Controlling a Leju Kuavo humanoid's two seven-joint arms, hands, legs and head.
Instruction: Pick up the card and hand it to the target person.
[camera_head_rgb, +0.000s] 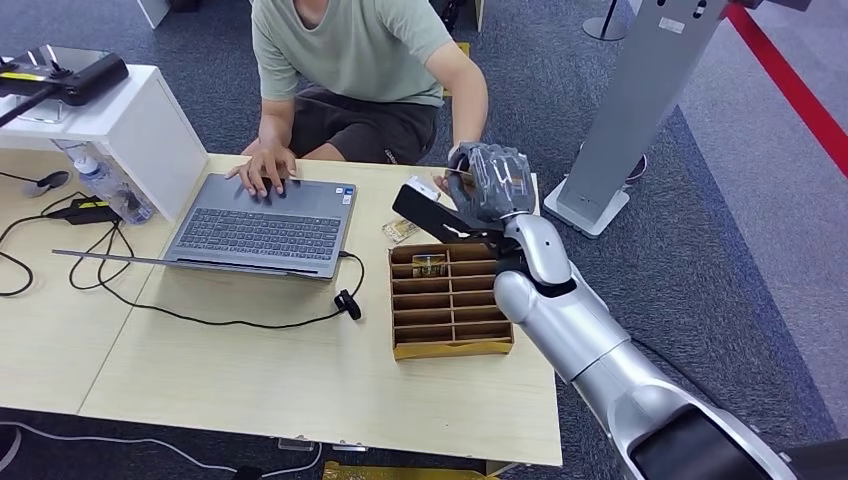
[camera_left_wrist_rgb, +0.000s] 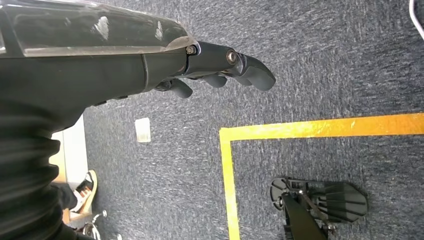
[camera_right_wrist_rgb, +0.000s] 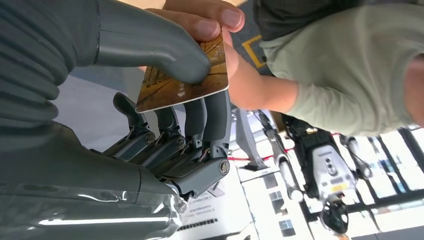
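The right hand (camera_right_wrist_rgb: 165, 125) pinches the card (camera_right_wrist_rgb: 182, 75) between thumb and fingers, raised beyond the box (camera_head_rgb: 450, 300) toward the person (camera_head_rgb: 350, 60), whose fingers (camera_right_wrist_rgb: 210, 20) already grip the card's far edge. Pickup looks done; only release remains.

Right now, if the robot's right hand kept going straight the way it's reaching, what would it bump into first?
Most likely the person's hand: its fingers already touch the far edge of the card that the right hand holds out. Behind it sits the person's arm and body, though depth is hard to judge.
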